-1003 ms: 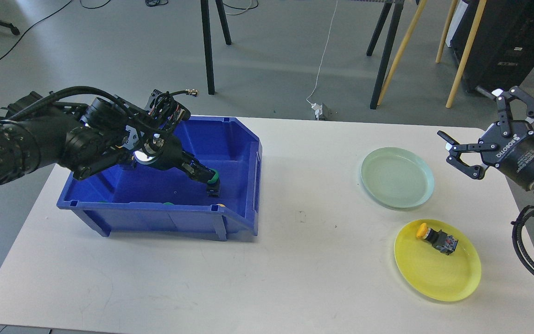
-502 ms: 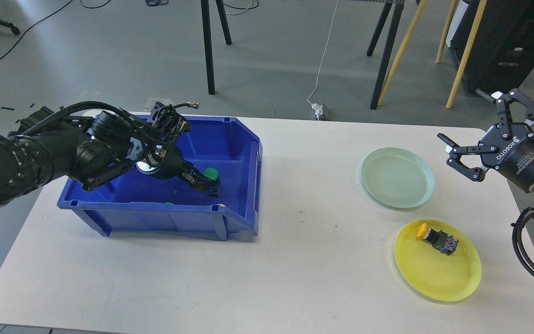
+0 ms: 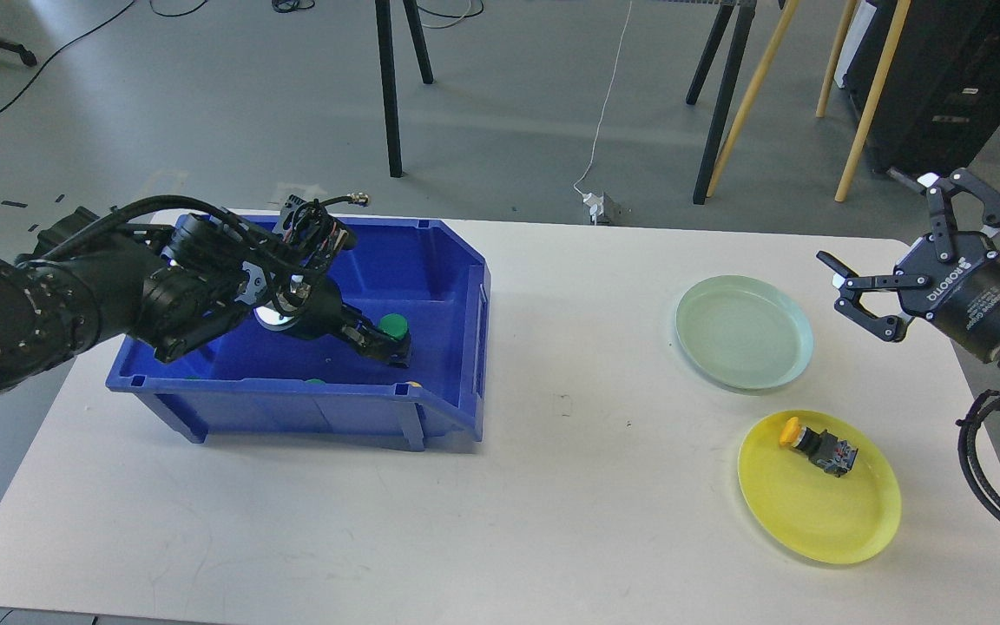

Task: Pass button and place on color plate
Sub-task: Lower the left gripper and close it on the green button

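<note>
Inside the deep blue plastic bin [image 3: 430, 260], the left gripper [image 3: 385, 347] pinches a push-button with a round green cap and a dark boxy body [image 3: 393, 331]. The right gripper [image 3: 904, 252] hangs with jaws spread beside the pale green round plate [image 3: 743, 334]. A yellow-capped button [image 3: 817, 444] lies on the yellow round plate [image 3: 821, 521].

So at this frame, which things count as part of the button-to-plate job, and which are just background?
Part of the job:
green button at the left pincer in the blue bin
right pincer, open
pale green plate, bare
yellow plate holding a yellow button

Background:
white cable and plug on the floor
black stand legs
wooden poles
</note>
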You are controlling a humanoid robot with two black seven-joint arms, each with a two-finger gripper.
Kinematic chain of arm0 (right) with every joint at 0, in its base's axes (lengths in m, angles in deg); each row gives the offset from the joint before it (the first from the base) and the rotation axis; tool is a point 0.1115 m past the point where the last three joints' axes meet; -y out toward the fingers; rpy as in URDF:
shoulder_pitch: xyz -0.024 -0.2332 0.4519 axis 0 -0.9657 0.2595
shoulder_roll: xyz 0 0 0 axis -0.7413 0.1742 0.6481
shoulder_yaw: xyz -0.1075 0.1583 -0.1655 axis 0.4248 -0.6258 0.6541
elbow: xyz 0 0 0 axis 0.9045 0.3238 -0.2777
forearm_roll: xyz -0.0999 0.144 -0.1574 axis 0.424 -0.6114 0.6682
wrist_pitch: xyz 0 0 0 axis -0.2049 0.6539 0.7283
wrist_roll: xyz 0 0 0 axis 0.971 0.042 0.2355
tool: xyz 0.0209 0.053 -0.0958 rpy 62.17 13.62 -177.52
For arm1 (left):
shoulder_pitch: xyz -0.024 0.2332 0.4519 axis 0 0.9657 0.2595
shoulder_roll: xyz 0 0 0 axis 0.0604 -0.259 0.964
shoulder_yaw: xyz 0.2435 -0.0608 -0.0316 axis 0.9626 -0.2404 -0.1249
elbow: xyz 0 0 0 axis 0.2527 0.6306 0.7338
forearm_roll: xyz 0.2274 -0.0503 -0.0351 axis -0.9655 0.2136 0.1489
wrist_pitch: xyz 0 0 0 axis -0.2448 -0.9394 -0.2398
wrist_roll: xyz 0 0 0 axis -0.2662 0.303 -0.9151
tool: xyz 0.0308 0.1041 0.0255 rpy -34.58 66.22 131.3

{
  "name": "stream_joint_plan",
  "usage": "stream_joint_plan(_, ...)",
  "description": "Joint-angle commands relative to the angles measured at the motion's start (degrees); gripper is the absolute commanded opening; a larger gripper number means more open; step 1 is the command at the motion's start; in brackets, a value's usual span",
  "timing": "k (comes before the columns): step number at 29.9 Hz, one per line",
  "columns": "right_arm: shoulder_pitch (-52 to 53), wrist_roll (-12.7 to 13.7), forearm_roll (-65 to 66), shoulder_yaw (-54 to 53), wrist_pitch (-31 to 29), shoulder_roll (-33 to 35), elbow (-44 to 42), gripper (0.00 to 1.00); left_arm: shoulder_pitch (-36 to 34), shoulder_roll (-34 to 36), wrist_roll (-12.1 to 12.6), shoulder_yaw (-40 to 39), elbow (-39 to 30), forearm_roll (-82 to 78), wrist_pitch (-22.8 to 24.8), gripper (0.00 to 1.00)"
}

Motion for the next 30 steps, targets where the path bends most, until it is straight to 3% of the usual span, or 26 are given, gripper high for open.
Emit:
stream_joint_plan(1, -0.18, 0.0, 0.0, -0.01, 0.0, 0.03, 0.01, 0.98, 0.04, 0.0, 0.0, -0.09, -0.04, -0.01, -0.09, 0.76)
stream_joint_plan(30, -0.35, 0.09, 0.09, 0.43, 0.0, -0.41, -1.22, 0.98, 2.32, 0.53, 0.0, -3.35, 0.22, -0.01, -1.41, 0.73)
